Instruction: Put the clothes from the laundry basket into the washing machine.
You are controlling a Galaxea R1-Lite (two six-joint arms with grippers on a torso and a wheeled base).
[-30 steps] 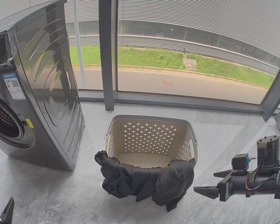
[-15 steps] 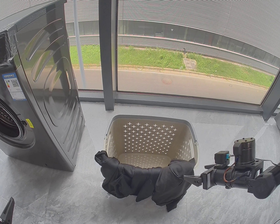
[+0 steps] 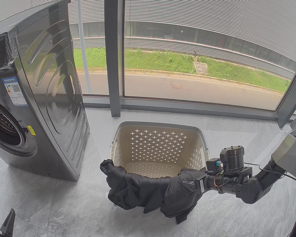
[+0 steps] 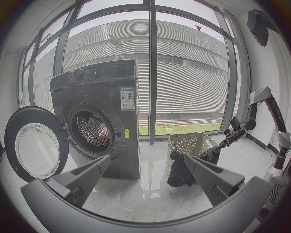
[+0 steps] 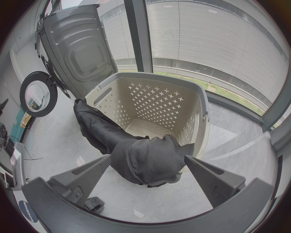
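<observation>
Advancing right claw (image 5: 146, 158) now astride the black garment (image 3: 147, 192).

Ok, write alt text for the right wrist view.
The open right gripper straddles a black garment draped over the rim of a cream laundry basket. Beyond stands the washing machine, its round door swung open.

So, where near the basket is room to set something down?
Free: the floor strip between washing machine and laundry basket; the floor in front of the black garment. Crowded: the basket's near rim, where the garment hangs and the right gripper straddles it.
</observation>
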